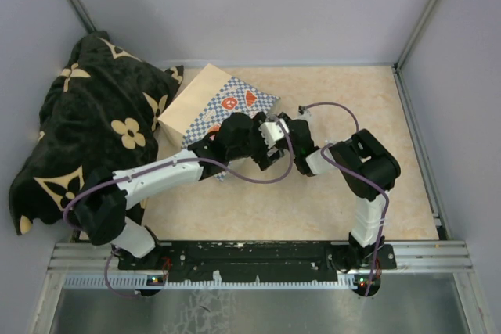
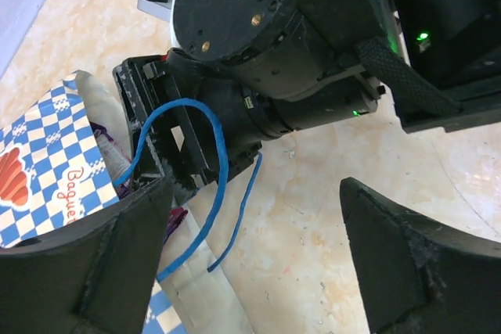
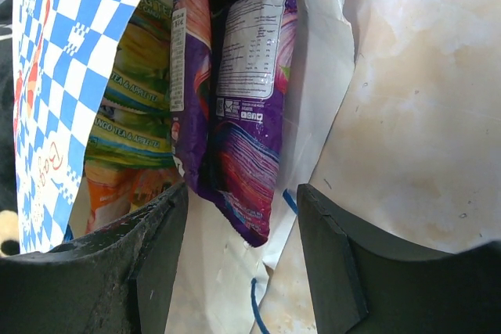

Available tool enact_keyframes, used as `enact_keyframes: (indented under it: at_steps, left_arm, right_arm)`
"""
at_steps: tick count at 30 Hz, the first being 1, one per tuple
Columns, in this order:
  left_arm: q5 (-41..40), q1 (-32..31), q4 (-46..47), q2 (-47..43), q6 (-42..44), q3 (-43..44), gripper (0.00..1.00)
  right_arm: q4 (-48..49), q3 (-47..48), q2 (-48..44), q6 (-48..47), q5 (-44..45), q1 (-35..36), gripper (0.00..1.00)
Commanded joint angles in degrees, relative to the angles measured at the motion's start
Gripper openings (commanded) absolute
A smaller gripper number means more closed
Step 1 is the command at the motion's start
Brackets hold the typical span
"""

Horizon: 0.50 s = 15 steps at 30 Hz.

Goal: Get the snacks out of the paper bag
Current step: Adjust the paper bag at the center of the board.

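The paper bag [image 1: 227, 101] lies on its side, tan base to the far left, mouth toward the arms. In the right wrist view its checkered wall [image 3: 70, 76] and cream inside show. A purple packet [image 3: 243, 91] sticks out of the mouth, and its lower tip hangs between my right gripper's [image 3: 243, 193] open fingers, unclamped. A green-yellow packet [image 3: 137, 115] and an orange packet [image 3: 117, 189] lie deeper inside. My left gripper [image 2: 257, 185] is open and empty over the table beside the mouth, with the blue cord handle [image 2: 215, 154] just ahead of it.
A black blanket with cream flowers [image 1: 86, 123] is heaped at the far left against the bag's base. Grey walls close the table [image 1: 340, 187] at the back and right. My right arm's wrist [image 2: 282, 52] fills the top of the left wrist view, close to my left gripper [image 1: 254, 150].
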Motion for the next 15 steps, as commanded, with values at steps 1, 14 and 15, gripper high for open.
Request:
enact_keyframes:
  at_steps: [1,14,15]
  left_arm:
    - [-1.8,-0.3,0.7,5.1,0.8,3.9,0.88]
    - [-10.4,-0.3,2.2,6.2,0.0,5.6,0.00]
    - [-10.9,-0.3,3.2,5.2,-0.1,4.9,0.00]
  right_arm:
    - [2.8,1.9,0.4,-0.2,-0.6,-0.6,0.59]
    - [5.6,-3.0,-1.7,-0.1,-0.6,-1.4,0.59]
    - [5.8,-3.3,-1.7,0.0,-0.8,-1.6,0.59]
